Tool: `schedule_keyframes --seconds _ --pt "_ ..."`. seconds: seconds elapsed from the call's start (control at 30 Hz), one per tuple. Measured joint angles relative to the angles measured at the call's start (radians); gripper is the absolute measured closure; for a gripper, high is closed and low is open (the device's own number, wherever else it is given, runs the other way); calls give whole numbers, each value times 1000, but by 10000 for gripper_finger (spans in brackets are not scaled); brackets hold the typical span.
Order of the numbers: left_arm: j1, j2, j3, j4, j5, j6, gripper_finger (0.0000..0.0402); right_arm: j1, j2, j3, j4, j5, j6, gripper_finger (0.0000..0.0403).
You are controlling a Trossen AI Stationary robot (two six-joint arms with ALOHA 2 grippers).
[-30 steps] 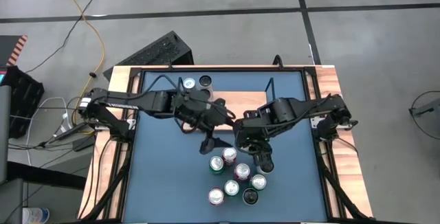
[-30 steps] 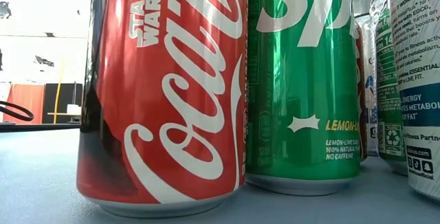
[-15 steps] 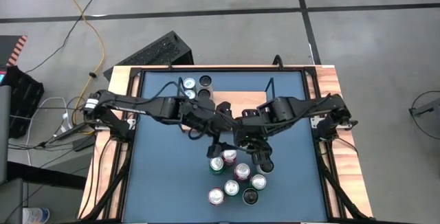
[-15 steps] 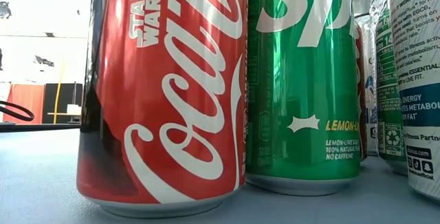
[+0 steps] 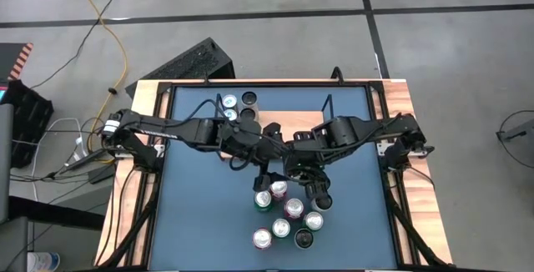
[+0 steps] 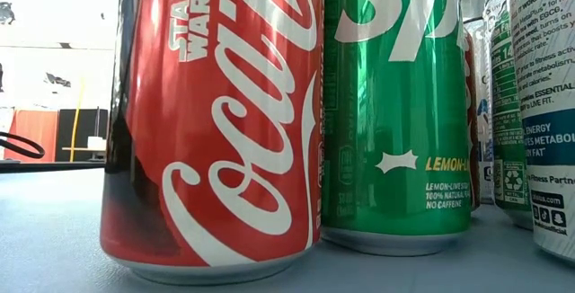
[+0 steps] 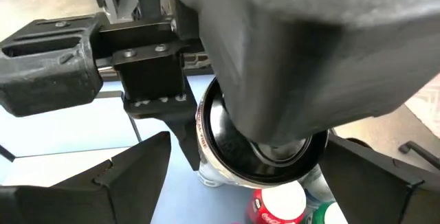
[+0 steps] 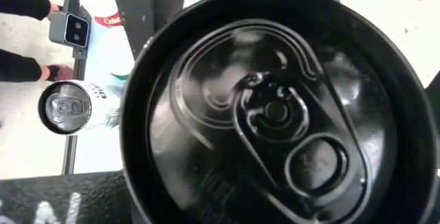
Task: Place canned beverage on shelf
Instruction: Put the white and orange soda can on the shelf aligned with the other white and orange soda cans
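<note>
My right gripper (image 5: 320,195) grips black can (image 8: 275,114), jaws clenched on it, held above tabletop (image 5: 200,222) just beside bunch of cans (image 5: 284,218). My left gripper (image 5: 265,180) hangs over bunch, jaws spread wide, holding nothing. Shelf (image 5: 309,115) at far edge, four cans (image 5: 239,100) near it.

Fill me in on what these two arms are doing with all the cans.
The right gripper holds a black-topped can over the blue table, beside the cluster of cans standing near the front edge. The left gripper, jaws wide open and empty, reaches in right next to it above the cluster. Four cans already stand at the back on the shelf.
</note>
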Motion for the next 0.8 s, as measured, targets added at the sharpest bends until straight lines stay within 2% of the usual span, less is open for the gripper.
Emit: schedule_keyframes --seconds 0.2,0.57,0.8 --pt "-8 0 0 0 -27 4 89 1 0 0 3 0 -6 182" --pt "-8 0 0 1 -26 -11 176 0 -1 -1 6 -24 -12 174" --pt "-8 0 0 9 -23 -13 182 -4 -2 -1 7 -28 -13 168"
